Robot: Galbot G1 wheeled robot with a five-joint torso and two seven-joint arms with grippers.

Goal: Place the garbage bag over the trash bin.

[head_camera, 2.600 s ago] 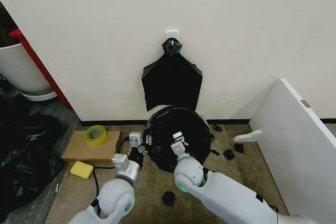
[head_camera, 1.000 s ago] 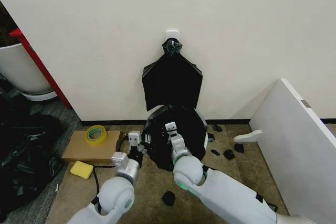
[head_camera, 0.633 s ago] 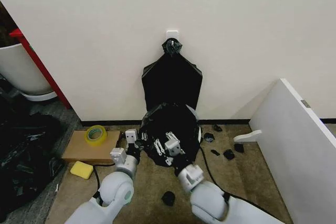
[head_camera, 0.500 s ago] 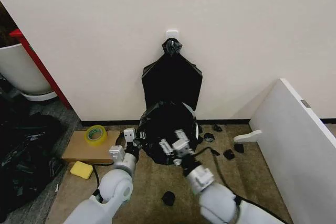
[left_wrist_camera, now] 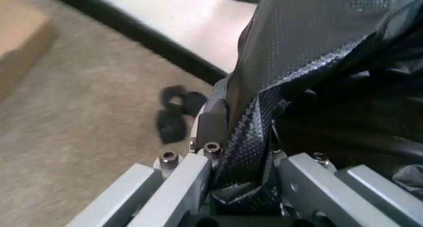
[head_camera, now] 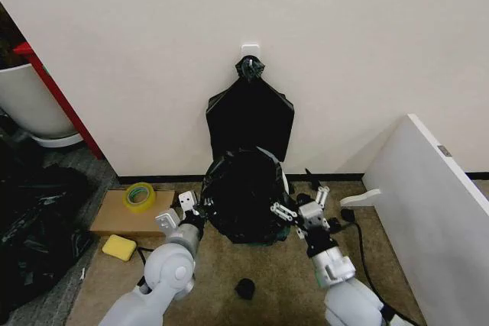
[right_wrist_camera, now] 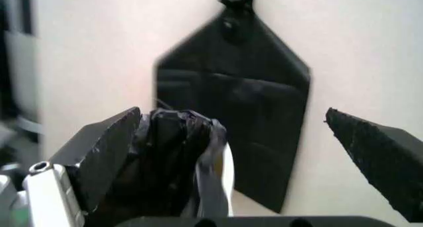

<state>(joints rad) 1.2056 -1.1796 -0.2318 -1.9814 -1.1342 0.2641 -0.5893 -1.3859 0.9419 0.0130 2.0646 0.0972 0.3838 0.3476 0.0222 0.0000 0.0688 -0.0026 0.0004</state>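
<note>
I'm looking down at a beige carpeted floor [head_camera: 221, 272] that runs up to a plain cream wall [head_camera: 367, 59] with a dark skirting strip along its foot. Against that wall, roughly mid-way along it, stands the trash bin [head_camera: 284, 183], of which I can see just a sliver of white on its right side; the garbage bag [head_camera: 243, 198] is draped over it, wrinkled and glossy. Directly above, a flat pentagon-shaped black bag bundle [head_camera: 250, 118] hangs from a white wall hook [head_camera: 250, 51].

My left claw [head_camera: 195, 205] is at the left side of the bin, clenched on the garbage bag: in the left wrist view the bag's textured film [left_wrist_camera: 310, 83] is pinched between the grey fingers [left_wrist_camera: 211, 125]. My right claw [head_camera: 299, 202] sits at the right side of the bin, spread wide and holding nothing; in the right wrist view its dark fingertips [right_wrist_camera: 106, 147] stand well apart, with the bag [right_wrist_camera: 175, 162] bunched just beside one of them.

Further left on the floor lie a flat cardboard piece [head_camera: 131, 215] carrying a roll of yellow-green tape [head_camera: 139, 195], and a yellow sponge [head_camera: 118, 246] beside it. Small black scraps [head_camera: 244, 288] dot the carpet, and a white panel [head_camera: 435, 211] leans at the right.
</note>
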